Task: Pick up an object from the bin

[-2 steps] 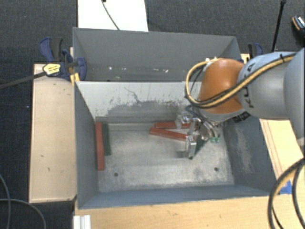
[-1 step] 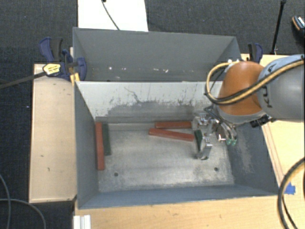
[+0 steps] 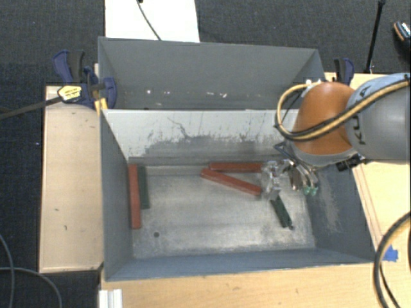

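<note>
**Low at the bin's right**

Hung inside the grey bin, with the orange-capped arm in from the right. Held the jaws just beside the right ends of two red sticks, a dark green stick close by. Could not tell jaws apart or together.

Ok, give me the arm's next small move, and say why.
Probably a short descent straight down. The gripper is over the right end of the angled reddish-brown stick, with a second reddish-brown stick just behind it and a dark green stick just in front. Descending there seems likeliest to reach the angled one.
</note>
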`<action>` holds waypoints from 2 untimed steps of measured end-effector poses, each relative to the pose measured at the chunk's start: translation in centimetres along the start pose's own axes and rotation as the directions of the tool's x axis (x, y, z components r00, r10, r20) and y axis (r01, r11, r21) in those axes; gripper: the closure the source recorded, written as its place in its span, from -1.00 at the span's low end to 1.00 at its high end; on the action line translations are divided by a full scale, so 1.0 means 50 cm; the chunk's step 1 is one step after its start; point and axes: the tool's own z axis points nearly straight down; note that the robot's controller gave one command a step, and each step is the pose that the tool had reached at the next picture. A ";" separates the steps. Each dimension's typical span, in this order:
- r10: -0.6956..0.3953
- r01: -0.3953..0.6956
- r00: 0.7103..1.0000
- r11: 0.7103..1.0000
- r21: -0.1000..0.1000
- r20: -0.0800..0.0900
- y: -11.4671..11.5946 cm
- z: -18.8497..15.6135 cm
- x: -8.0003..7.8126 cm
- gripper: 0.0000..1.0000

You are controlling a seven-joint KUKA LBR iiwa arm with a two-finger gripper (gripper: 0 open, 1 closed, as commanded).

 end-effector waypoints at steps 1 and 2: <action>0.001 -0.001 1.000 1.000 0.000 -0.001 0.000 0.001 0.001 -1.00; -0.035 0.035 0.999 0.999 -0.002 0.000 0.119 -0.001 -0.017 -1.00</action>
